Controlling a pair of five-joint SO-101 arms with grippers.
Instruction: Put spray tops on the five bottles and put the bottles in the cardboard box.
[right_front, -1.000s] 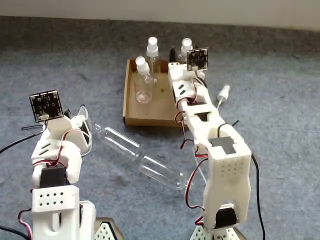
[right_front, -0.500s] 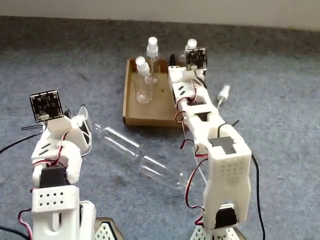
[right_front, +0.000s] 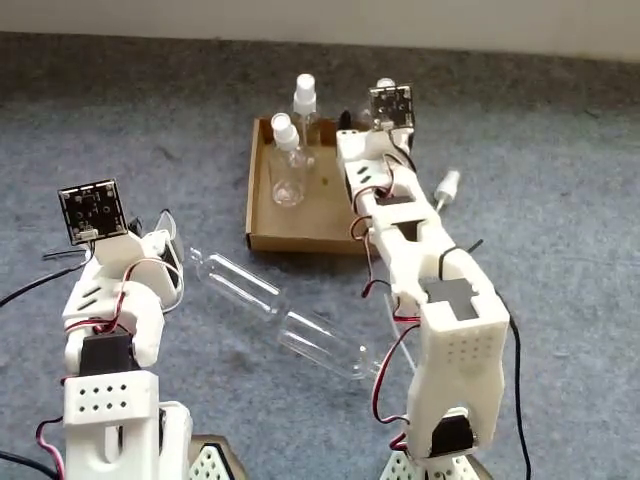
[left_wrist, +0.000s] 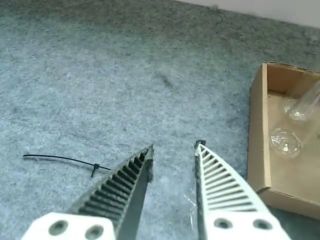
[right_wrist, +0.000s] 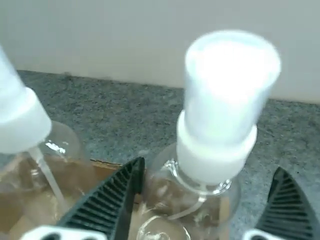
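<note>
**Right gripper spread wide around a capped bottle at the box's far corner**

The corner bottle (right_wrist: 227, 100), clear with a white spray top, stands upright between the fingers of the right gripper (right_wrist: 207, 167). The jaws stand wide apart, one on each side of the bottle's shoulder, and grip nothing. Whether either finger touches the bottle cannot be told.

In the high view this bottle sits at the 1 o'clock corner of the cardboard box (right_front: 257, 185). Whether it stands inside the wall or just beyond it cannot be told.

Two more capped bottles stand upright in the box. The near capped bottle (right_front: 287, 168) is toward the box's 9 o'clock side. The tall capped bottle (right_front: 305, 103) is at its 12 o'clock edge.

The right arm (right_front: 440, 300) runs from 5 o'clock of the scene up along the box's 3 o'clock wall.

At 6 o'clock of the box two uncapped bottles lie on their sides on the grey carpet (right_front: 560, 180). The first open bottle (right_front: 240, 282) and the second open bottle (right_front: 322, 343) lie nearly end to end.

A loose spray top (right_front: 447, 186) lies at 3 o'clock of the box, just past the right arm.

The left gripper (left_wrist: 172, 150) hangs at 8 o'clock of the scene, well apart from the box. Its jaws are partly spread over bare carpet and hold nothing. A black cable tie (left_wrist: 65, 159) lies near it.
</note>
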